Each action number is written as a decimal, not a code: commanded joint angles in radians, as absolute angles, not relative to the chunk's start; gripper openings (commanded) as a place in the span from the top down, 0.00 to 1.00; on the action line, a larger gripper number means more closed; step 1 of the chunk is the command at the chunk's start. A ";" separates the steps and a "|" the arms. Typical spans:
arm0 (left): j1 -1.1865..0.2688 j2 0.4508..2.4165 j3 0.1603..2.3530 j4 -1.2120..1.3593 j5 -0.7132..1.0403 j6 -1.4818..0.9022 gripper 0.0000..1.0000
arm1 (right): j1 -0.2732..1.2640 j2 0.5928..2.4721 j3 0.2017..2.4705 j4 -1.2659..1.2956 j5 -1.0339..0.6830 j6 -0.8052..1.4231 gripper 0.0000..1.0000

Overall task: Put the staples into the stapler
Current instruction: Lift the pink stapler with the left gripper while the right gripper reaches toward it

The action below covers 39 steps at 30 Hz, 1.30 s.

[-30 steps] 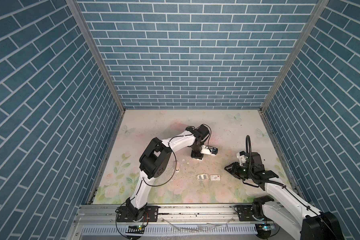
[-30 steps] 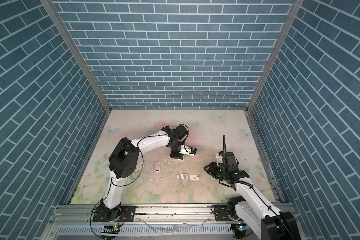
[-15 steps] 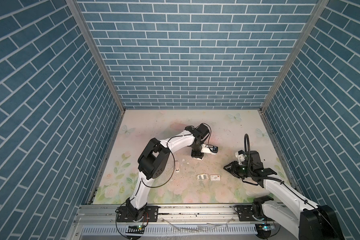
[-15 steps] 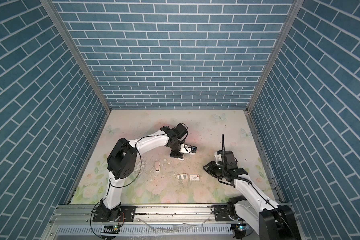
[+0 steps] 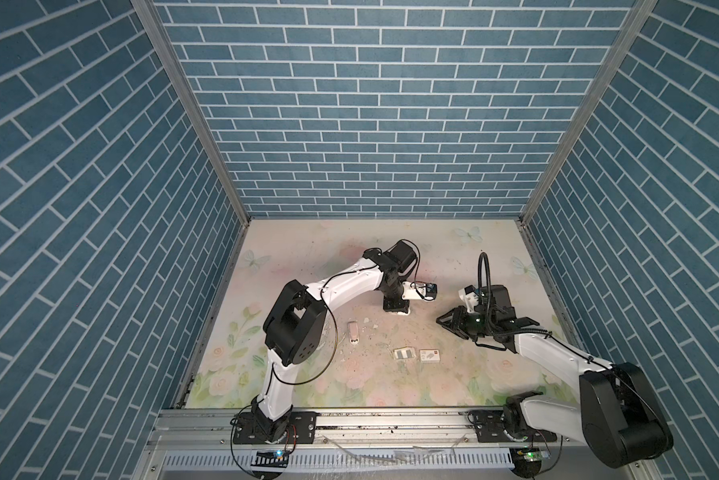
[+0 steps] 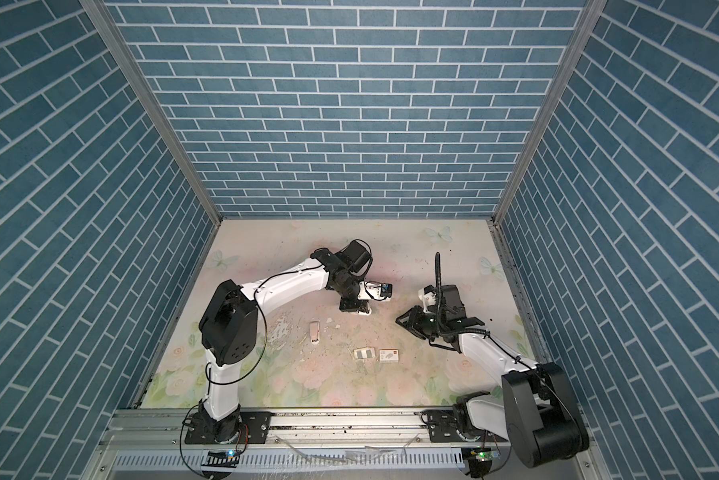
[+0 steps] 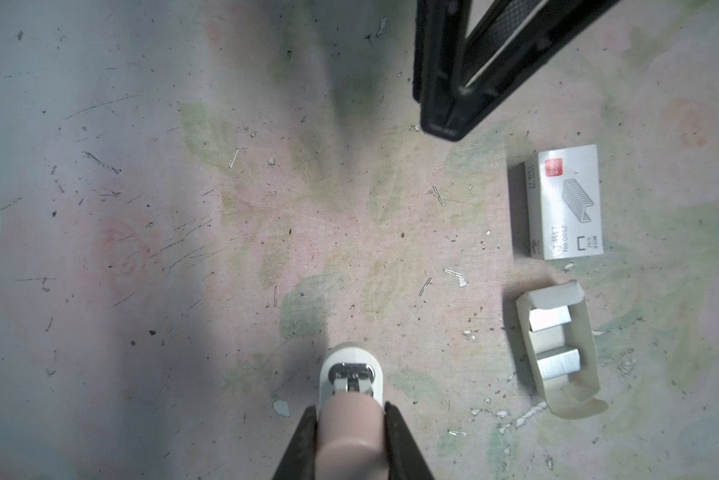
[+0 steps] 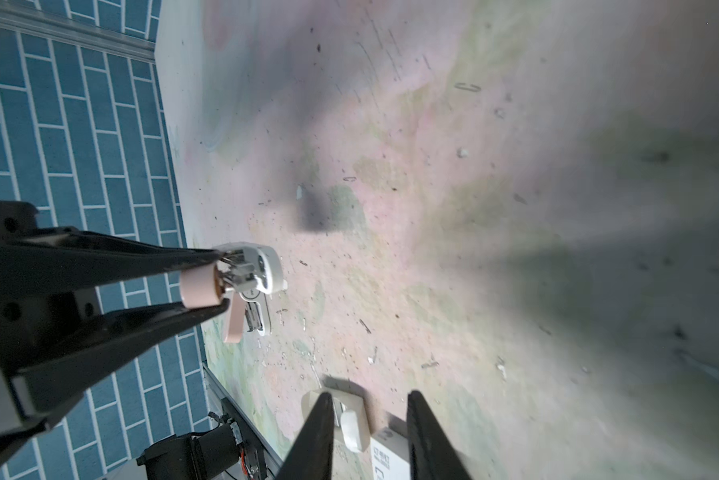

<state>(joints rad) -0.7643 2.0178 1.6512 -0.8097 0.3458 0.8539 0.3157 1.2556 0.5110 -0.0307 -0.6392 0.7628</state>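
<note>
Stock: staples, two silvery strips in open card tray, just beside white box; loose staple bits litter mat; left gripper, pointing down, clamped on stapler; right gripper low near tray, fingers apart, empty.

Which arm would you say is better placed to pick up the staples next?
Right: the right gripper hangs open near the staples, while the left gripper is shut on the stapler.

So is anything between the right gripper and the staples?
Nothing visible. The staples lie uncovered in the open tray, with only air between them and the right gripper; the white box lies beside the tray.
</note>
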 commanded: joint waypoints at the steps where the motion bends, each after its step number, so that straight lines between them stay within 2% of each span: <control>1: -0.764 1.977 1.628 -0.811 0.385 0.820 0.86 | 0.337 1.320 0.558 0.084 -0.691 0.794 0.69; 16: -0.771 1.951 1.615 -0.804 0.407 0.807 0.87 | 0.423 1.554 0.673 0.228 -0.751 0.846 0.71; 39: -0.773 1.938 1.651 -0.763 0.450 0.737 0.92 | 0.455 1.626 0.664 0.264 -0.730 0.859 0.74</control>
<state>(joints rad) -0.7700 1.9739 1.6211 -0.7841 0.4171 0.7662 0.4473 1.6081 0.6636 0.2386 -0.7372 0.8341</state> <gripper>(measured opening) 0.256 0.262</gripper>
